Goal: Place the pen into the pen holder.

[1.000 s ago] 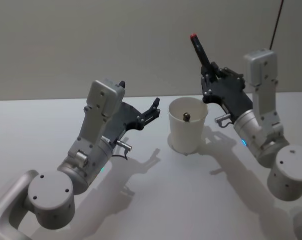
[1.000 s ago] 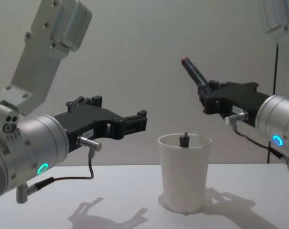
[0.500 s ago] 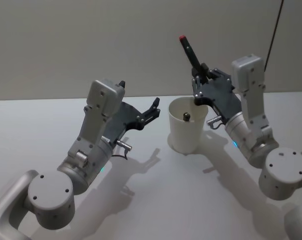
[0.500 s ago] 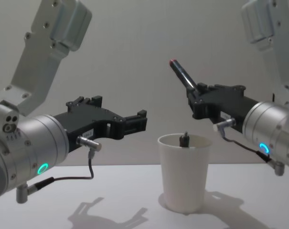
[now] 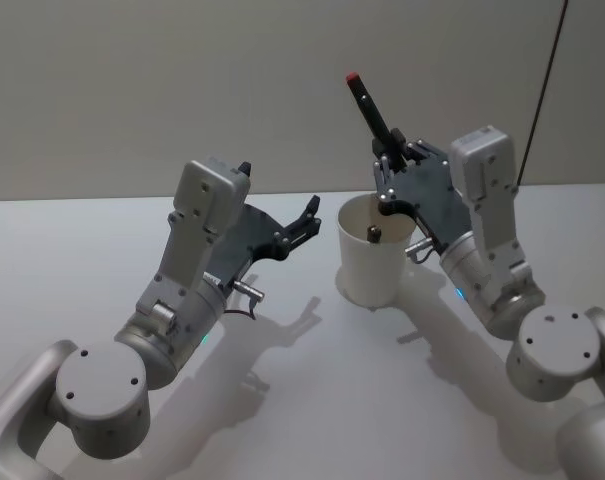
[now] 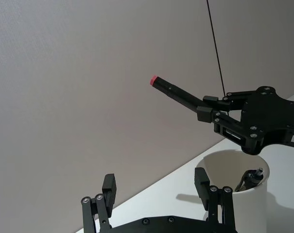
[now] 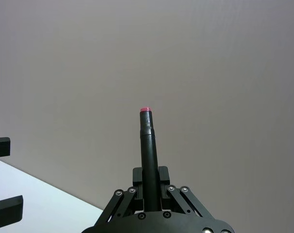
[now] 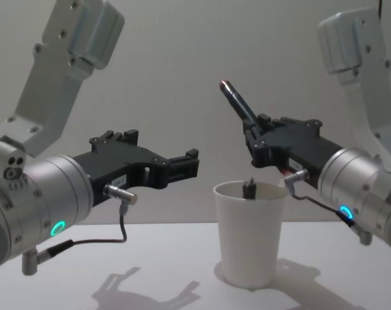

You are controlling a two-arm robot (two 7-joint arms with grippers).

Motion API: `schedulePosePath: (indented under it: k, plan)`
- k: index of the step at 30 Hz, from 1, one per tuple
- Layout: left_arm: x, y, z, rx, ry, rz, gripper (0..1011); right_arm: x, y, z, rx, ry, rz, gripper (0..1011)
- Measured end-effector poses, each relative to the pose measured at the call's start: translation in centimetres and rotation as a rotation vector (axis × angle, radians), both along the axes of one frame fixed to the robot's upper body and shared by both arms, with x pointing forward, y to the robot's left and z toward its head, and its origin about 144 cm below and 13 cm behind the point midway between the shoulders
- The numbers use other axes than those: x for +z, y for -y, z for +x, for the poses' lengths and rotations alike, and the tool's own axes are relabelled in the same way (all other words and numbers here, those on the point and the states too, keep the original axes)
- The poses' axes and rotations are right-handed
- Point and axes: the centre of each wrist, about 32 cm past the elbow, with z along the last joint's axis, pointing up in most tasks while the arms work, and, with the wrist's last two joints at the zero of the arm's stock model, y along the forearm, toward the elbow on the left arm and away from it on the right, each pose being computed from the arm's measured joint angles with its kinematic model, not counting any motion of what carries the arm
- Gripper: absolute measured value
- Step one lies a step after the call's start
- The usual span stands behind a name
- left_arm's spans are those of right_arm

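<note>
R jaws clamp pen [image 8: 237, 103] | above pen holder [image 8: 250, 236] rim

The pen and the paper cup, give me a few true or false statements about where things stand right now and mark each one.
1. The right tool is shut on a black pen with a red end. True.
2. That pen lies flat on the table. False: it is held in the air, tilted, above the white paper cup.
3. The cup stands upright on the table. True.
4. The cup is empty. False: another dark pen already stands inside it.
5. The left tool grips the cup's rim. False: it is open and off to the cup's left, touching nothing.
</note>
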Motion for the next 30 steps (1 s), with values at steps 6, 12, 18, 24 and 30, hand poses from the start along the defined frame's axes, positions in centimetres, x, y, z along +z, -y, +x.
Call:
schedulePosePath:
  k: [6,12,18,24,30]
  plan:
    - [0.0,0.0,0.0,0.000,0.000,0.000,1001,-0.7,-0.2,0.3,0.010,0.021,0.004,177]
    - [0.0,0.0,0.0,0.000,0.000,0.000,1001,-1.1,-0.3,0.5,0.017,0.031,0.009,177]
    - [0.0,0.0,0.0,0.000,0.000,0.000,1001,-1.5,-0.4,0.6,0.022,0.033,0.014,178]
    - [0.0,0.0,0.0,0.000,0.000,0.000,1001,-1.7,-0.5,0.7,0.026,0.032,0.017,178]
    - [0.0,0.0,0.0,0.000,0.000,0.000,1001,-1.8,-0.6,0.8,0.028,0.032,0.019,328]
